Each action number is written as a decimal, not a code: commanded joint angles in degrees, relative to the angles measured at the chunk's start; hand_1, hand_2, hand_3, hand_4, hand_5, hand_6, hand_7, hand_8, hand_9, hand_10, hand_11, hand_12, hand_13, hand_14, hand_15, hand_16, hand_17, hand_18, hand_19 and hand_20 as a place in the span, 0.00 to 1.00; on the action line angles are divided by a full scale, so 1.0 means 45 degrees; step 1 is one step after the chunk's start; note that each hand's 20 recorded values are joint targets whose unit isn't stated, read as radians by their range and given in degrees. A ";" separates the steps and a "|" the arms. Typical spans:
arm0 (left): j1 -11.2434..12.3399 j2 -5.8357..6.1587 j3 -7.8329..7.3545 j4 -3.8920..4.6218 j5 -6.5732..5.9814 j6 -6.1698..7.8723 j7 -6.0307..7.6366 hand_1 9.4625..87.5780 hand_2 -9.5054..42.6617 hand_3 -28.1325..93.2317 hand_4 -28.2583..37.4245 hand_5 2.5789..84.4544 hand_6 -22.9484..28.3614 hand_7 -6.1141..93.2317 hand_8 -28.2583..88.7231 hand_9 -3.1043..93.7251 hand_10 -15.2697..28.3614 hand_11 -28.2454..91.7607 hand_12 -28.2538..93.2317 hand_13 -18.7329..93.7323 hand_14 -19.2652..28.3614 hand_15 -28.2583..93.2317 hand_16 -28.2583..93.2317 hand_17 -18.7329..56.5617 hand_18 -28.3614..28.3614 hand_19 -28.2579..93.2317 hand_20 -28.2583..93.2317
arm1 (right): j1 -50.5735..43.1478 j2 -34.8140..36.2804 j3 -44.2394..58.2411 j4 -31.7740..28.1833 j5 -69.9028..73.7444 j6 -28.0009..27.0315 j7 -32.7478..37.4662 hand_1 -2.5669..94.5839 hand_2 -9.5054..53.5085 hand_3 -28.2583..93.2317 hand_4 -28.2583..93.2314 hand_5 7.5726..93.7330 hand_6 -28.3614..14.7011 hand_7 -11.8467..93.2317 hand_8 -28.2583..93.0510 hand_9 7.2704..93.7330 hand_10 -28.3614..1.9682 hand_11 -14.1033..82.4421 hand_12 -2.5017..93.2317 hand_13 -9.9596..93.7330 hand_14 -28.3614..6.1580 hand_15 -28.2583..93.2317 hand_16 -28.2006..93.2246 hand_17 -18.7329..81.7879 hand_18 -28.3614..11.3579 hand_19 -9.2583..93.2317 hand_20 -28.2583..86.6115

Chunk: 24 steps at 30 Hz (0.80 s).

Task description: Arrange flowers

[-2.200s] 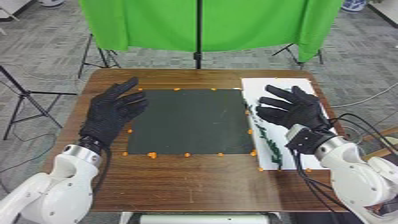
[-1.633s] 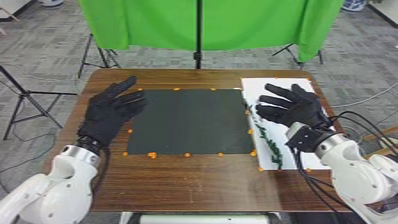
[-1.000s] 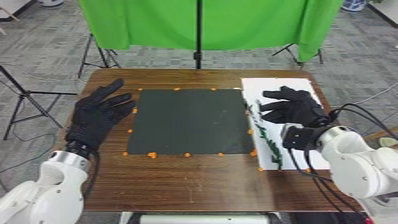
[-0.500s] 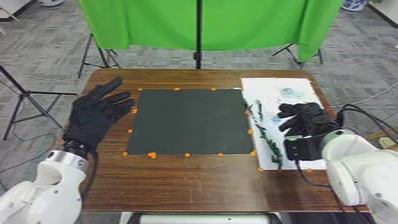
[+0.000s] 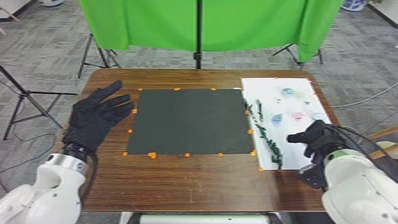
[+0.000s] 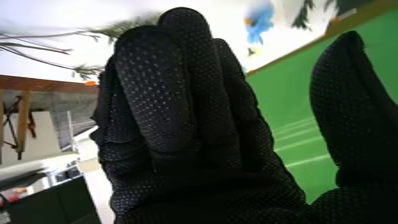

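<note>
In the head view, my left hand [image 5: 99, 114] is open, at the left of the dark mat. My right hand [image 5: 320, 139] is over the white sheet's near right part. On the sheet lie a blue flower [image 5: 276, 119], a pink flower [image 5: 298, 116], another blue one [image 5: 287, 92] farther back, and green leafy stems [image 5: 271, 145] along the left side. In the right wrist view, my right hand [image 6: 169, 110] has straight fingers and a thumb standing apart, holding nothing; beyond it show a blue flower [image 6: 260, 22], dark green leaves [image 6: 302, 17] and thin stems [image 6: 40, 47].
A dark square mat [image 5: 189, 121] with orange dots round its border covers the middle of the brown table [image 5: 195, 185]. The white sheet [image 5: 258, 85] is beside it on the right. A green cloth [image 5: 151, 25] hangs behind the table.
My right hand has moved back over the sheet toward the near edge, uncovering the blue and pink flowers. My left hand has shifted slightly outward and since stayed still.
</note>
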 commanded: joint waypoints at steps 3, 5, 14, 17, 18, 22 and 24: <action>0.0578 -0.0279 -0.0238 -0.0142 0.0034 -0.0283 -0.0134 0.16 0.33 0.87 0.01 0.38 0.61 0.21 0.15 0.35 0.82 0.48 0.31 0.36 0.98 0.66 0.15 0.10 0.92 0.66 0.30 | 0.0584 0.0083 -0.1359 -0.0004 -0.0801 -0.0211 0.0218 0.35 0.10 0.79 0.05 0.70 0.46 0.24 0.14 0.84 0.36 0.45 0.19 0.85 0.49 0.77 0.33 0.59 0.05 1.00 0.36; 0.0608 -0.0275 -0.0215 -0.0156 0.0023 -0.0218 -0.0130 0.16 0.33 0.87 0.01 0.38 0.62 0.21 0.15 0.35 0.82 0.48 0.31 0.36 0.98 0.66 0.15 0.10 0.92 0.66 0.30 | 0.0878 0.0023 -0.1714 0.0069 -0.0823 -0.0362 0.0256 0.35 0.09 0.79 0.05 0.70 0.47 0.25 0.15 0.84 0.36 0.45 0.19 0.85 0.49 0.77 0.33 0.59 0.05 1.00 0.36; 0.0461 -0.0257 -0.0163 -0.0149 0.0035 -0.0207 -0.0195 0.16 0.33 0.87 0.01 0.39 0.63 0.21 0.16 0.35 0.83 0.48 0.31 0.36 0.98 0.66 0.14 0.10 0.92 0.66 0.30 | 0.1574 0.0341 -0.3025 0.0282 -0.1518 -0.1045 0.0870 0.35 0.09 0.78 0.05 0.70 0.46 0.24 0.15 0.84 0.35 0.45 0.19 0.85 0.49 0.76 0.34 0.60 0.06 1.00 0.35; 0.0500 -0.0272 -0.0244 -0.0215 0.0040 -0.0201 -0.0247 0.16 0.33 0.87 0.01 0.39 0.63 0.21 0.16 0.35 0.83 0.48 0.31 0.36 0.98 0.66 0.14 0.10 0.92 0.66 0.30 | 0.1774 0.0346 -0.3446 0.0313 -0.1679 -0.1368 0.1109 0.36 0.08 0.78 0.05 0.70 0.45 0.24 0.15 0.84 0.35 0.45 0.19 0.85 0.49 0.76 0.34 0.60 0.06 1.00 0.35; 0.0511 -0.0267 -0.0260 -0.0231 0.0056 -0.0186 -0.0250 0.16 0.33 0.87 0.01 0.39 0.63 0.21 0.16 0.35 0.83 0.48 0.31 0.36 0.98 0.66 0.14 0.10 0.92 0.66 0.30 | 0.1919 0.0350 -0.3664 0.0358 -0.1791 -0.1514 0.1198 0.36 0.08 0.78 0.06 0.69 0.45 0.24 0.15 0.84 0.35 0.45 0.19 0.85 0.49 0.76 0.34 0.60 0.06 1.00 0.35; 0.0561 -0.0258 -0.0393 -0.0319 0.0108 -0.0213 -0.0271 0.16 0.34 0.87 0.01 0.39 0.63 0.21 0.16 0.35 0.83 0.48 0.31 0.36 0.98 0.66 0.14 0.10 0.92 0.66 0.30 | 0.2743 0.0323 -0.4681 0.0588 -0.2057 -0.1644 0.1399 0.36 0.08 0.78 0.06 0.70 0.45 0.24 0.15 0.84 0.34 0.45 0.19 0.85 0.49 0.76 0.34 0.60 0.06 1.00 0.35; 0.0559 -0.0225 -0.0395 -0.0323 0.0091 -0.0213 -0.0211 0.16 0.34 0.87 0.01 0.39 0.63 0.21 0.16 0.35 0.83 0.48 0.31 0.36 0.98 0.66 0.14 0.10 0.92 0.66 0.30 | 0.3180 0.0306 -0.5233 0.0709 -0.2140 -0.1748 0.1504 0.36 0.08 0.77 0.06 0.71 0.45 0.25 0.15 0.84 0.34 0.45 0.19 0.85 0.49 0.76 0.34 0.60 0.06 1.00 0.35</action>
